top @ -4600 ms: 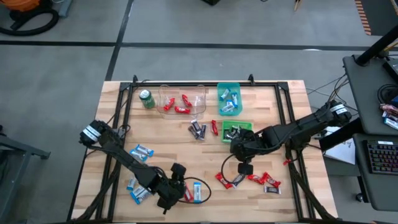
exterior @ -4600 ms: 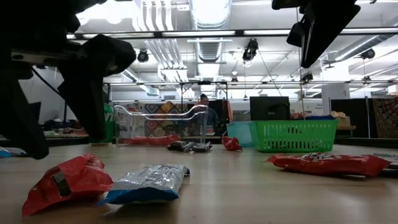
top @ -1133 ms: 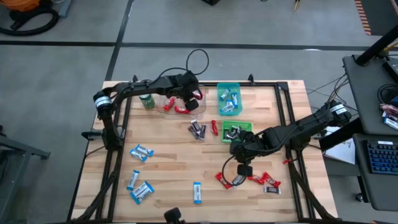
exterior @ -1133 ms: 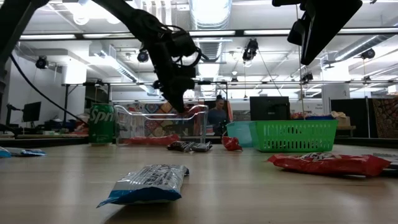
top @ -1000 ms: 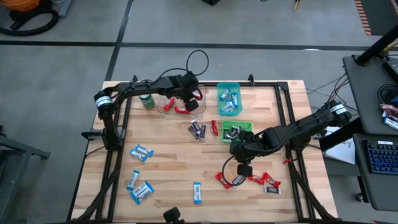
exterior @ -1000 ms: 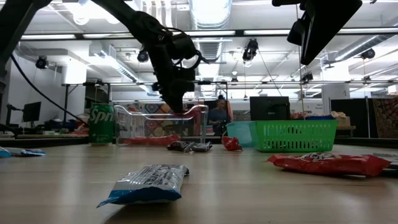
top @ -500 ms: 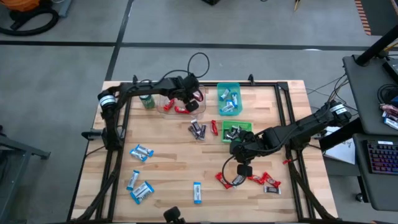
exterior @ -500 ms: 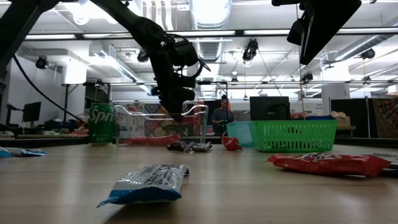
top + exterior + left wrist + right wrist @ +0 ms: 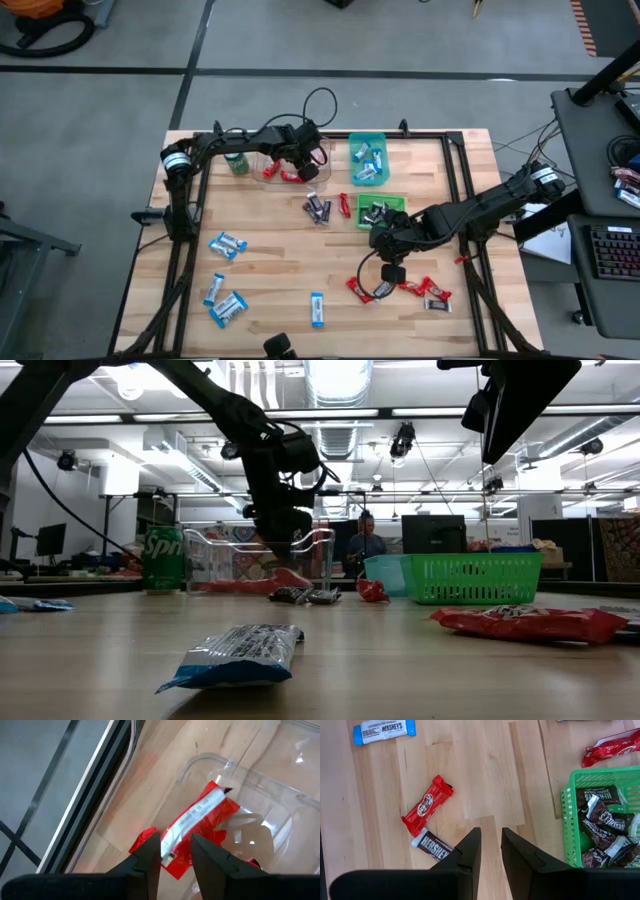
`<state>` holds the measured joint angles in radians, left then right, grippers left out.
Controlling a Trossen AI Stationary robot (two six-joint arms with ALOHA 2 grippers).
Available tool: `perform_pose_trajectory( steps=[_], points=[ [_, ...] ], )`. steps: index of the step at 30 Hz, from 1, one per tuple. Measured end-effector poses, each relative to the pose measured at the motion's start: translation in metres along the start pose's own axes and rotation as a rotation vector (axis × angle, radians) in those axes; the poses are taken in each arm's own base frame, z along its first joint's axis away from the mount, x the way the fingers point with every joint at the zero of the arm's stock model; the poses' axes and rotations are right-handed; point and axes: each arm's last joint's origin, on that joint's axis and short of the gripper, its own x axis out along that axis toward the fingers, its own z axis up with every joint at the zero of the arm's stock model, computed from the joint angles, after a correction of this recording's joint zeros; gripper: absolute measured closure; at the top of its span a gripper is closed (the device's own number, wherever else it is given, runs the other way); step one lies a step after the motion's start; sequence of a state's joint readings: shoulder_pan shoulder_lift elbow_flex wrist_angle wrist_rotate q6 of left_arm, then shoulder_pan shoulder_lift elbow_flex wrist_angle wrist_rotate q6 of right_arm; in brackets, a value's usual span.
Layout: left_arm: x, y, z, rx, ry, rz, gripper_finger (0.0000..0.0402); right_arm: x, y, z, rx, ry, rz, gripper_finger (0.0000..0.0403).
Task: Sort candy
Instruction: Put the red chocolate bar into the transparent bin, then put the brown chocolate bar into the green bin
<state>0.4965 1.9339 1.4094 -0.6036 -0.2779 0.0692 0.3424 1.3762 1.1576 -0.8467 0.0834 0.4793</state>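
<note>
Red wrapper first: your left gripper [image 9: 172, 851] hung over the clear plastic bin [image 9: 268, 150] at the far side of the counter [image 9: 270, 270], with a red candy bar [image 9: 200, 827] just past its fingertips. The jaws stood slightly apart and the bar looked released into the bin, though I could not tell for certain that it was free of them. To do this step well, you wanted the jaws fully spread and the bar lying flat with the other red bars [image 9: 290, 175] before lifting straight up, clear of the bin's wall.

Beside it, the teal bin [image 9: 367, 140] held blue-and-white bars, and the green basket [image 9: 567, 810] held dark brown bars [image 9: 600, 827]. The green drink can [image 9: 235, 160] stood left of the clear bin.

Your right gripper [image 9: 490, 847] waited over the counter near the green basket, jaws narrowly parted and empty, above a loose red bar [image 9: 427, 805] and a brown bar [image 9: 432, 847]. Blue-and-white bars [image 9: 225, 243] lay unsorted on the near left.
</note>
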Motion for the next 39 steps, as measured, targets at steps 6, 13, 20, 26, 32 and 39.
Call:
perform_pose_trajectory(
  steps=[6, 13, 20, 26, 32, 39],
  points=[
    [-0.006, -0.004, -0.005, 0.039, 0.046, -0.009, 0.0299, 0.0, 0.0, 0.0, 0.001, 0.001, 0.002, 0.0339],
    [-0.039, -0.012, -0.006, 0.076, 0.022, -0.033, 0.0299, 0.0, -0.001, -0.002, 0.105, 0.021, -0.005, 0.0339],
    [-0.093, -0.04, -0.004, 0.124, -0.137, -0.081, 0.0299, 0.0, -0.002, -0.007, 0.292, 0.081, -0.004, 0.0339],
    [-0.134, -0.078, -0.018, 0.194, -0.322, -0.17, 0.0299, -0.001, 0.008, -0.013, 0.262, 0.135, 0.054, 0.0339],
    [-0.164, -0.118, -0.051, 0.234, -0.494, -0.291, 0.0299, -0.003, 0.021, -0.021, 0.094, 0.143, 0.079, 0.0339],
    [-0.185, -0.149, -0.095, 0.171, -0.606, -0.34, 0.0299, 0.006, 0.034, -0.029, -0.071, 0.167, 0.05, 0.0338]
  ],
)
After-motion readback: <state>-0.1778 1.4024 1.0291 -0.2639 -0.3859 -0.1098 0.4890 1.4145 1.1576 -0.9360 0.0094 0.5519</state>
